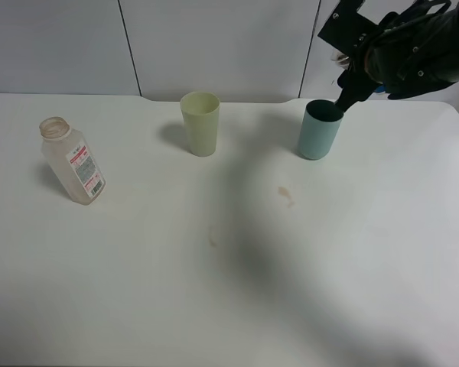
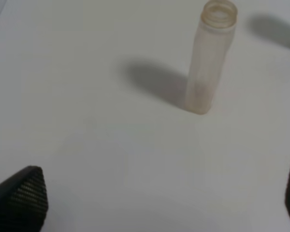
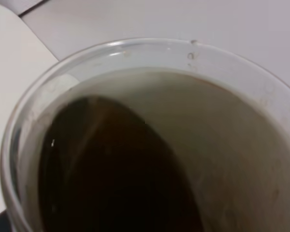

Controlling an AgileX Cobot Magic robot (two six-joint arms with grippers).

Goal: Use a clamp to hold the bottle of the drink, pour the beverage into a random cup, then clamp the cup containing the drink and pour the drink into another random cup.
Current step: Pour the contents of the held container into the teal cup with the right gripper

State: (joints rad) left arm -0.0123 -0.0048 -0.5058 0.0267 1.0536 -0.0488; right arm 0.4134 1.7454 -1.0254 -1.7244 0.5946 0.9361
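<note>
The empty, uncapped clear bottle (image 1: 73, 162) with a red-and-white label stands at the table's left; it also shows in the left wrist view (image 2: 208, 58). A pale green cup (image 1: 200, 123) stands at the back centre, and a teal cup (image 1: 320, 130) at the back right. My right gripper (image 1: 367, 65) is shut on a clear cup (image 1: 354, 90) and holds it tilted, mouth down, over the teal cup's rim. The right wrist view shows this clear cup (image 3: 222, 121) with the gripper's dark finger inside. My left gripper (image 2: 157, 198) is open and empty, short of the bottle.
The white table (image 1: 229, 290) has a small brown stain (image 1: 285, 193) in front of the teal cup and a fainter one (image 1: 213, 241) near the middle. A grey panelled wall (image 1: 214, 38) runs behind the table's back edge.
</note>
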